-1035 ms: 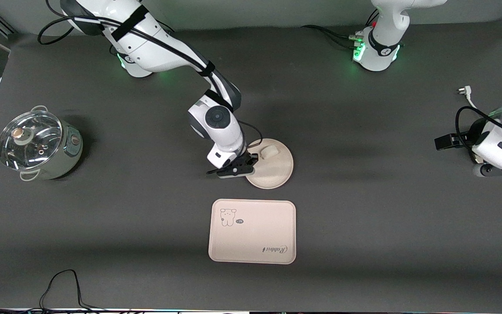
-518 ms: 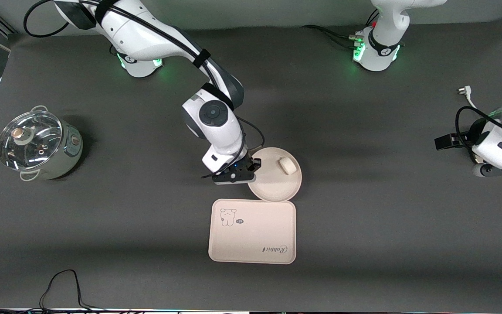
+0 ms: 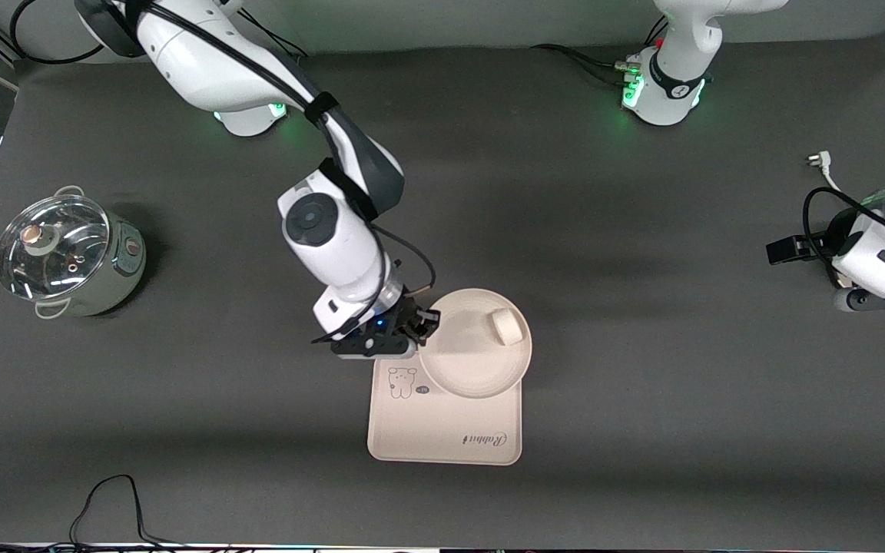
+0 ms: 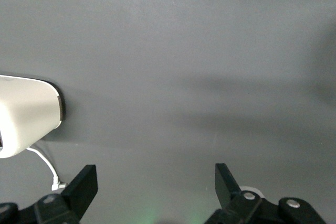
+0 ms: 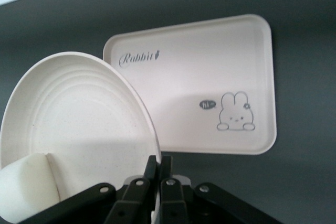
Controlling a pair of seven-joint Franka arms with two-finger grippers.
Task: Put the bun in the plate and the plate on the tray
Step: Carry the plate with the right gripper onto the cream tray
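The right pincer [image 3: 421, 326] pinches the plate [image 3: 475, 361] rim, holding it over the tray [image 3: 442, 438], whose long axis runs along the worktop [image 3: 642, 422]. The bun [image 3: 506, 326] lies in the plate. The left pincer [image 4: 152, 187] waits, spread.

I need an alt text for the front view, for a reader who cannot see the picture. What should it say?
The right pincer is shut on the rim of the plate and holds it, with the bun in it, over the tray. The left pincer waits at the left arm's end of the table; a lidded pot stands at the right arm's end.
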